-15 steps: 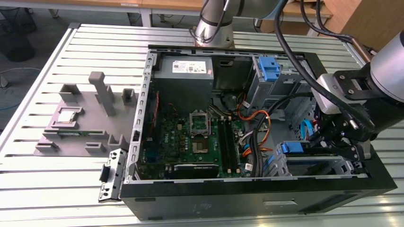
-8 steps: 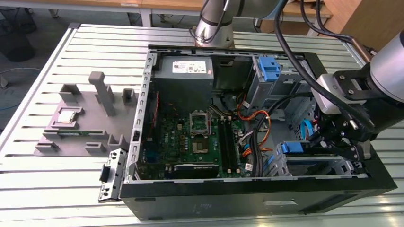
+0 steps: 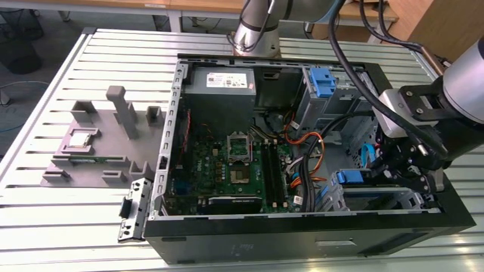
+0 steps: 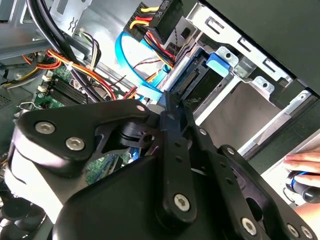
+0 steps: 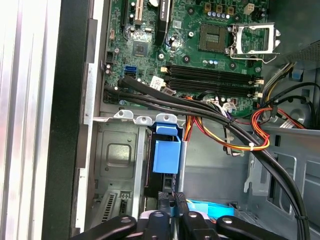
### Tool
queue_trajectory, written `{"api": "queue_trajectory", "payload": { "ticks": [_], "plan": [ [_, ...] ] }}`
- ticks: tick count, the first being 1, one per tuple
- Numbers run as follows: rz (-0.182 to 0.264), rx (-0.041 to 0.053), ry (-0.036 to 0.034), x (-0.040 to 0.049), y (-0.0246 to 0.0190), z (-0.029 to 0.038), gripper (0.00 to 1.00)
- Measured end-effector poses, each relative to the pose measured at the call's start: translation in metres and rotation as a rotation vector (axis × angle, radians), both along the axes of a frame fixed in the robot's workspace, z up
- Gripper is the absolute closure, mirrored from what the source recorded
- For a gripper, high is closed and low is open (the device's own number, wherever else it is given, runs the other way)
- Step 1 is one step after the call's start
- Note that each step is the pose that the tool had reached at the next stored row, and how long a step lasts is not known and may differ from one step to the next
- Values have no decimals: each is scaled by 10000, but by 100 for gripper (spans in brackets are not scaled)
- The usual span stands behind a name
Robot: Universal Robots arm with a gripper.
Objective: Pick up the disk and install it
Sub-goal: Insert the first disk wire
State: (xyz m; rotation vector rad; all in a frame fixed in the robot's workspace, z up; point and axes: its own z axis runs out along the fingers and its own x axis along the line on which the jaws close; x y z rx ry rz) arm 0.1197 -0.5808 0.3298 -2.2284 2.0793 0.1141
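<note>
Disk (image 5: pixel 166 155) sits in a drive bay of the open computer case (image 3: pixel 250 243), its blue carrier tab showing beside the gripper (image 5: pixel 172 212).

The case lies on a ribbed metal table (image 3: pixel 45 79) with a grey fixture (image 3: pixel 98 141) alongside; desks stand behind. In the first wrist view the motherboard (image 5: pixel 200 55) and black cables (image 5: pixel 240 135) appear beyond the bay. In the second wrist view a person's hand (image 4: pixel 305 165) rests at the case edge. The gripper is nearly closed.
</note>
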Motion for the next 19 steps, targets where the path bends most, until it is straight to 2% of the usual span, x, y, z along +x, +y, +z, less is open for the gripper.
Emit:
{"api": "queue_trajectory", "payload": {
  "ticks": [1,2,6,11,15,19],
  "plan": [
    [0,0,0,0,0,0,83],
    [0,-2,0,0,0,0,76],
    [0,-11,1,0,0,16,76],
    [0,-5,0,3,0,110,76],
    [2,0,0,18,0,118,76],
    [-1,112,2,105,0,116,76]
  ]
}}
